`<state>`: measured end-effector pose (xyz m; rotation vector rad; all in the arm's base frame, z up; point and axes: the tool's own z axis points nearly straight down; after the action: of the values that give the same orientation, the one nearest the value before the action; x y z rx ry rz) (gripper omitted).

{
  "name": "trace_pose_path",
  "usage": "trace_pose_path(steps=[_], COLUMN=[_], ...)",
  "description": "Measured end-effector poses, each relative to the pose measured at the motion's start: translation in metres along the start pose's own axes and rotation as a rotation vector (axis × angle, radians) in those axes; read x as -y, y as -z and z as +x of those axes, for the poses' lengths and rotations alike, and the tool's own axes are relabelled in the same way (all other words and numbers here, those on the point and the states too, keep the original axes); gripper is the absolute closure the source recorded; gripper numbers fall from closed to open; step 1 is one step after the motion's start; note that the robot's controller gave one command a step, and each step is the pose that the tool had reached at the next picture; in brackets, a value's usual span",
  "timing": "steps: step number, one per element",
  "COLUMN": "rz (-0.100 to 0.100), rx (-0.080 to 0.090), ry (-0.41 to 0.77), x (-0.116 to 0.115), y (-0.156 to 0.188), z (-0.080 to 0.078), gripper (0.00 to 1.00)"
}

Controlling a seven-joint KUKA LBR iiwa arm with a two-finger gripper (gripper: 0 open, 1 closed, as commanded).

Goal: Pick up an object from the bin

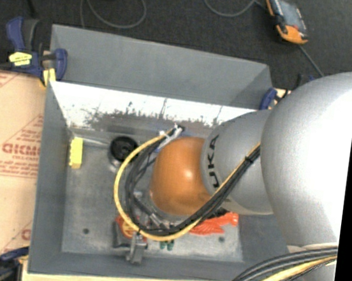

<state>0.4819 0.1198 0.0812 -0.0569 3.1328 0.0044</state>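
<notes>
- Roughly counted in the bin [53, 172]: one yellow block [75, 153], one black round thing [122, 147], one red-orange piece [219, 224], one small orange thing [126, 228], a few green bits [166, 246].
- Small orange thing: rounded, mostly hidden, near the front wall.
- It lies just beside the gripper [134, 251], lower-left in view; cannot tell the gripper's grasp state.
</notes>
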Motion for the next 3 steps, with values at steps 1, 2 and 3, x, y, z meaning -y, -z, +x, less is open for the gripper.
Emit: trace_pose_path(steps=[1,2,3], rz=[0.000,-0.001,-0.003], rx=[-0.007,-0.008,-0.012], ry=[0.790,0.905,1.011], x=[-0.0031,-0.0037,-0.0038], y=[-0.0142,-0.0138,-0.0090], z=[-0.0140,-0.0158,-0.0146], gripper=[1.00,1.00,1.00])
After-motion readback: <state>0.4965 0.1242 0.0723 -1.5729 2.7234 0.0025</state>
